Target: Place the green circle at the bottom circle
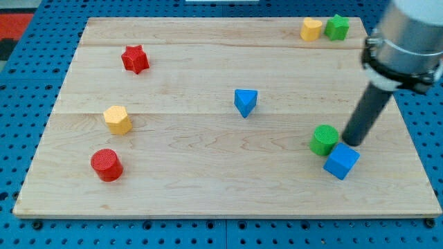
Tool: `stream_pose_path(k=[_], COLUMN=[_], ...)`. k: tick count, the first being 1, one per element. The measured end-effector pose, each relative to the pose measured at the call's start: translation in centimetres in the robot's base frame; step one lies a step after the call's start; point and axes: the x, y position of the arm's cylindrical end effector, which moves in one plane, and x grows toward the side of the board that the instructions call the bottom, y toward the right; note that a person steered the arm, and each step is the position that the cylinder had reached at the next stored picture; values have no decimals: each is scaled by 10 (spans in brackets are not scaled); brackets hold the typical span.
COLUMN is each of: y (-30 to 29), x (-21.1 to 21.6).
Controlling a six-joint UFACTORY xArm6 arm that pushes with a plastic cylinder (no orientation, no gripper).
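Beside the green circle (324, 139) and blue cube (341, 161), my tip (352, 142) rests; no claw

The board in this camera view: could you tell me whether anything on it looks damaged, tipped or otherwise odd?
Nothing stands out. My tip sits right of the green circle, just above the blue cube; all blocks rest flat on the board.
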Motion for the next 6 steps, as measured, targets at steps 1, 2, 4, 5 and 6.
stream_pose_path(k=[1,2,4,5,6], y=[-49,-72,-149,-140,-166], x=[-9,-20,27,73,107])
